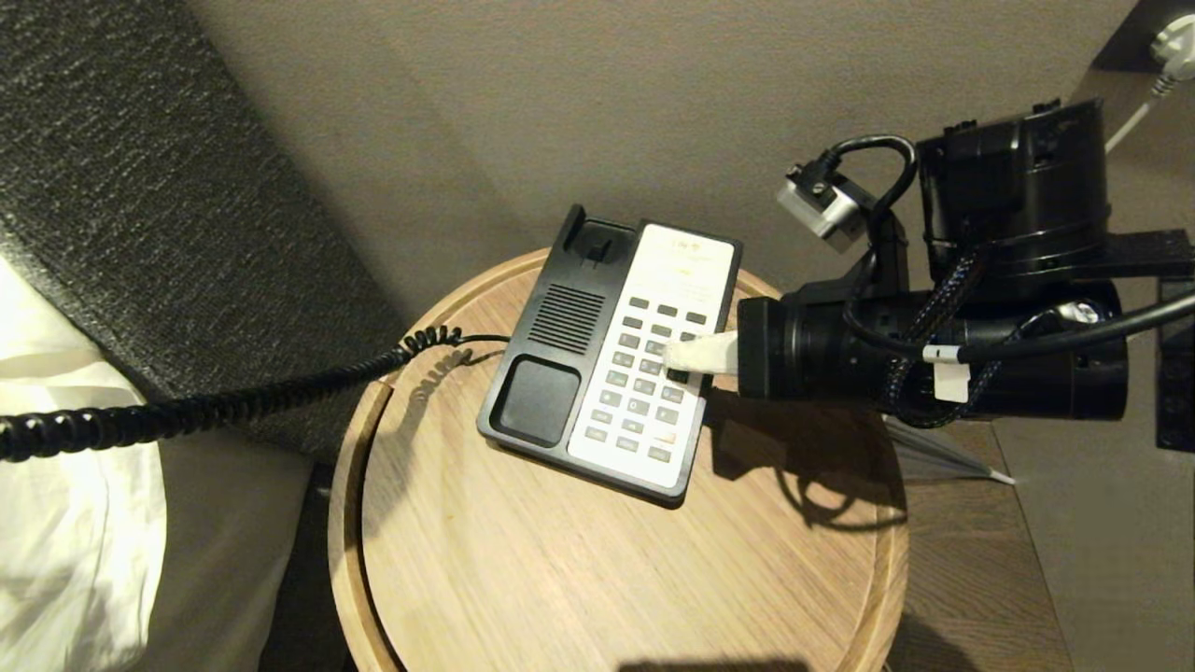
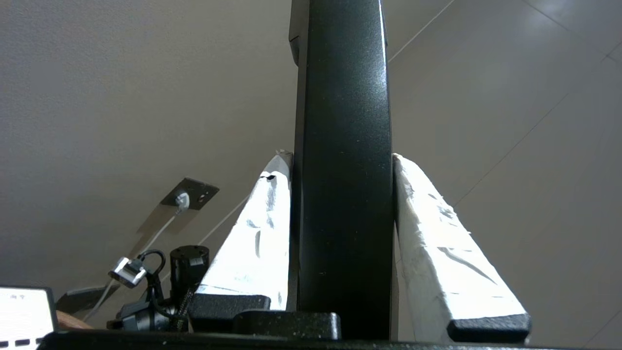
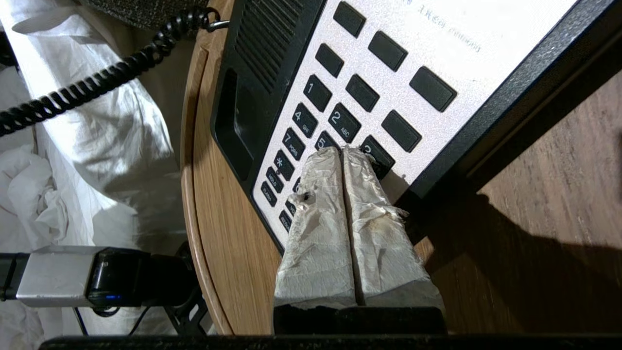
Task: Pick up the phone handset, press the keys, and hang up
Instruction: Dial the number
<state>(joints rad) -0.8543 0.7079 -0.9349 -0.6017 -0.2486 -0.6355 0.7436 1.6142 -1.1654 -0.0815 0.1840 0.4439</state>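
Phone handset (image 2: pixel 342 170) off its cradle, pinched across the shaft by left tool (image 2: pixel 342 160); taped fingers (image 2: pixel 257 238) flat on both sides, receiver standing upright against the wall in the left wrist view. Out of the head view to the left; only the coiled cord (image 1: pixel 215 406) trails from there back to the phone base (image 1: pixel 611 359) on the round wooden worktop (image 1: pixel 560 560).

Right tool (image 1: pixel 677 357) pressed together, reaching in from the right, tips on the keys (image 3: pixel 340 121) approx. mid keypad, by the 5/6 in the right wrist view. Contact vs. just above: can't tell.

Handling, as a guess: glossy hard plastic, light, stiff, prob. slippery, so tape helps. Mid-shaft hold looks balanced; ends rounded, poor for gripping. Cord pull toward the base may twist it. For hang-up, needs lining up lengthwise over the empty cradle (image 1: pixel 537 399), left half of base. Keys small, close-set; narrow closed tips suit single presses, light push only or the base may slide.
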